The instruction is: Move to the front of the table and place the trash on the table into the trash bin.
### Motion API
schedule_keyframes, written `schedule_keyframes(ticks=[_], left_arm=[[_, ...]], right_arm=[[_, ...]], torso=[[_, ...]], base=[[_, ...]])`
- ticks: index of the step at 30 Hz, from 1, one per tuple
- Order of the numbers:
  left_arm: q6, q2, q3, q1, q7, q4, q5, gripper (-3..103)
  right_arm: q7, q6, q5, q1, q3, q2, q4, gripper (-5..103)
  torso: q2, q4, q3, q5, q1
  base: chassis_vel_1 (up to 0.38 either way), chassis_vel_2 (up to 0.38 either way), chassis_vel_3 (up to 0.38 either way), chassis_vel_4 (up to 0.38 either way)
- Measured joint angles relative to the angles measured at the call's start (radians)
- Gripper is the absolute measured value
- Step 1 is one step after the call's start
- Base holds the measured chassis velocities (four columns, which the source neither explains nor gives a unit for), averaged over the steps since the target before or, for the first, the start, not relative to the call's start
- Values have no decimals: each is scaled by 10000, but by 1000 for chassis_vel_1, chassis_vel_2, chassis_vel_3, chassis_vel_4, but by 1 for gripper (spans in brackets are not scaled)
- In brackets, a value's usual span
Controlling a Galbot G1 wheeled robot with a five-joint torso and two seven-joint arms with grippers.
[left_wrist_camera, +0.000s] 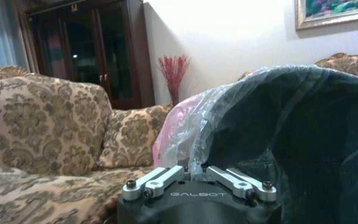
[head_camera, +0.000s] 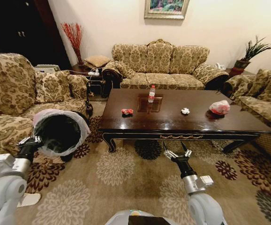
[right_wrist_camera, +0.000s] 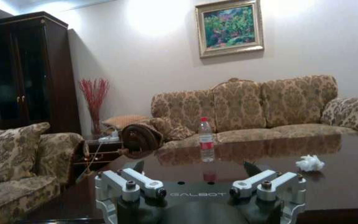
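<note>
The dark glossy table (head_camera: 173, 124) stands just ahead. On it lie the trash items: a clear bottle with a red label (head_camera: 151, 93) upright at the back, a red crumpled wrapper (head_camera: 127, 111), a white paper wad (head_camera: 185, 111) and a pink-white knotted bag (head_camera: 220, 107). My right gripper (head_camera: 175, 149) hangs open just short of the table's front edge, empty; its wrist view shows the bottle (right_wrist_camera: 206, 145) and the wad (right_wrist_camera: 309, 163) beyond it. My left gripper (head_camera: 30, 141) is shut on the rim of the bag-lined trash bin (head_camera: 60, 131), which is held tilted at the left with its dark mouth (left_wrist_camera: 303, 140) showing.
Patterned sofas ring the table: one at the left (head_camera: 13, 93), one behind (head_camera: 159, 65), one at the right (head_camera: 267, 93). A side table with a red twig vase (head_camera: 73, 40) fills the back left corner. A white scrap (head_camera: 30, 200) lies on the floral carpet by my left arm.
</note>
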State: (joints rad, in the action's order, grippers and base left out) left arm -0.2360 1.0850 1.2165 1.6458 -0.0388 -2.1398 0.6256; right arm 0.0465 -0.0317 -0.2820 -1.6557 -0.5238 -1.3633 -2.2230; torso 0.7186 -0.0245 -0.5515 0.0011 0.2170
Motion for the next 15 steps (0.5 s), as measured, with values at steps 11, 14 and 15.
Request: schedule_keyframes(ticks=[11,14,15], left_arm=[[1,0,0,1,-3,0,1,0],[2,0,0,0,-2,-1,2,0],[1,0,0,0,-3,-1,2,0]], right_arm=[[0,-8,-6,-3,4,-3,2,100],[0,-8,-6,-2,3,-4,2,100],[0,-8,-6,-2,3,-4,2,100]], torso=[[0,-3,1,-12,0],[0,-2,0,-7,0],[-1,-1,0,-8,0]], base=[[-5,-2,3,0],[0,0,0,0],[0,0,0,0]])
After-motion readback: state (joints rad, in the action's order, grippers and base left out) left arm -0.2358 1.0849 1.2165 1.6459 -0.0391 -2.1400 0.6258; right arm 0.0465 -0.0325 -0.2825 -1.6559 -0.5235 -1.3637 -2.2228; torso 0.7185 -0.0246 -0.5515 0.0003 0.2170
